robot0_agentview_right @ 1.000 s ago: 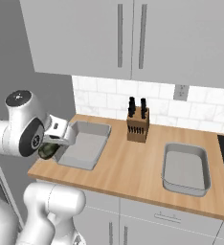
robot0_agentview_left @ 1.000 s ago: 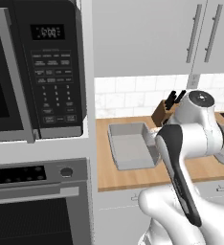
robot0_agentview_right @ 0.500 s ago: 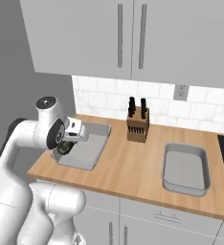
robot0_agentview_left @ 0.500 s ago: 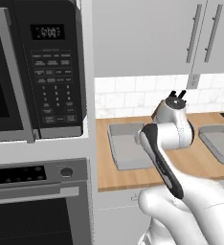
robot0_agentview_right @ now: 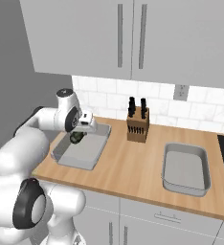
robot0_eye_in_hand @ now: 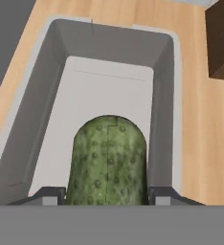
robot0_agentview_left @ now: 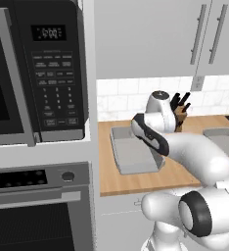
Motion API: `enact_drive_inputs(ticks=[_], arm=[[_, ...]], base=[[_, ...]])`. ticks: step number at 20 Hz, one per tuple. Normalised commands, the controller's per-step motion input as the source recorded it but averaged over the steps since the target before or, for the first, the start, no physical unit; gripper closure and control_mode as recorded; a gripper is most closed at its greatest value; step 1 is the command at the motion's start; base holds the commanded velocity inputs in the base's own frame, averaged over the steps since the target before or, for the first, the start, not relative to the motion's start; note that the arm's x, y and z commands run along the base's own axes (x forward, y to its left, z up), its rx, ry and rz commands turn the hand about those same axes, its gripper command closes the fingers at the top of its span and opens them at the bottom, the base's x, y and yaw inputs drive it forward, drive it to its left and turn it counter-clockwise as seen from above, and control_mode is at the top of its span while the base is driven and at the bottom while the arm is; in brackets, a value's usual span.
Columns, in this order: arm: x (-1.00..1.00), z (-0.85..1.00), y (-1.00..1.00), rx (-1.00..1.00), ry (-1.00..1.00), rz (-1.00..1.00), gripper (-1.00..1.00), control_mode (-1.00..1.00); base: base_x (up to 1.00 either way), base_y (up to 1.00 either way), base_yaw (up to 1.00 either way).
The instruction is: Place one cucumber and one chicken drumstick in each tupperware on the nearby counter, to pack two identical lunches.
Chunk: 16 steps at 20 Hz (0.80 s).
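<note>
The jaws grip a stubby, bumpy dark green cucumber [robot0_eye_in_hand: 107,160] above the shallow light-grey rectangular tupperware [robot0_eye_in_hand: 162,95] on the light-brown wooden worktop [robot0_agentview_right: 128,167] (seemingly poised for release inside, not yet resting down).

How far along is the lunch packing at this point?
Nothing is packed yet: both tupperware boxes, the left one and the right one, look empty. In hand: the claw grips a cucumber over the left box. Left: release it, then the second cucumber and both drumsticks.

Glossy white arm [robot0_agentview_right: 42,122], dark joints
</note>
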Motion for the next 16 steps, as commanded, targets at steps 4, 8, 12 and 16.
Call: enact_drive_inputs(ticks=[4,8,12,16], arm=[[0.71,-0.76,0.00,-0.01,-0.03,-0.02,1.00,-1.00],[0.51,-0.55,-0.08,0.00,-0.08,-0.05,1.00,-1.00],[0.28,-0.03,-0.12,0.00,0.01,0.00,1.00,-1.00],[0.13,-0.07,-0.06,0.00,0.04,0.00,-1.00,-1.00]], base=[[0.00,0.00,0.00],[0.00,0.00,0.00],[0.00,0.00,0.00],[0.00,0.00,0.00]])
